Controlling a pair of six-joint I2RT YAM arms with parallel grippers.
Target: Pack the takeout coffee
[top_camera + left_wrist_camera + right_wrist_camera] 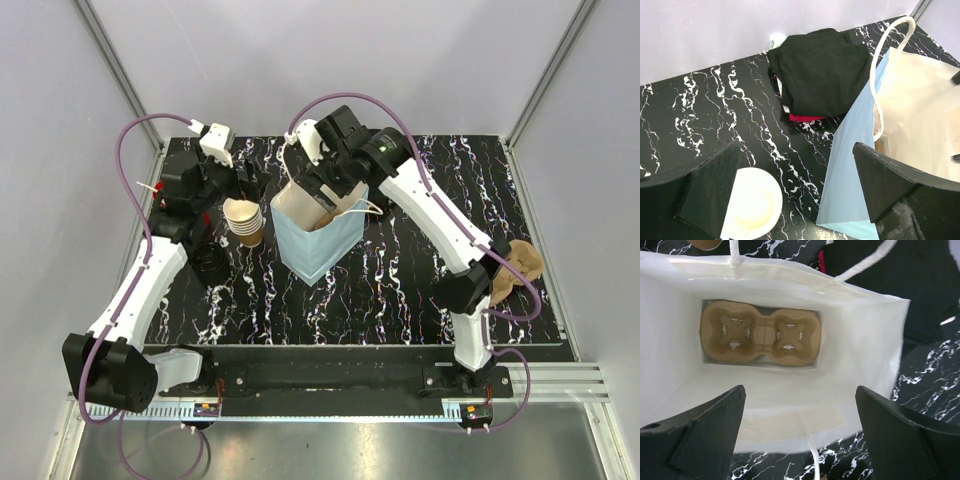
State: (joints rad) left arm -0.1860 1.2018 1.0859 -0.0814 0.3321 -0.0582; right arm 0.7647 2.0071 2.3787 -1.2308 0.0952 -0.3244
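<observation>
Locate the takeout coffee (211, 266) standing upright on the left part of the table (400, 290). You see only its round black lid from above; the cup body is hidden.

— What sits on the black, white-veined table (400, 290)?
— A pale blue paper bag (318, 245) stands open about the middle, its white cord handles up. A brown two-hole cardboard cup carrier (760, 332) lies flat on its bottom.
— And to its left?
— A nested stack of tan cups (243, 222), just beside the bag. Farther back, behind the bag, is a black heap (820, 70) with something red (804, 118) under its near edge.
— The right side?
— A crumpled brown thing (520, 268) at the right edge; I can't tell what it is.
</observation>
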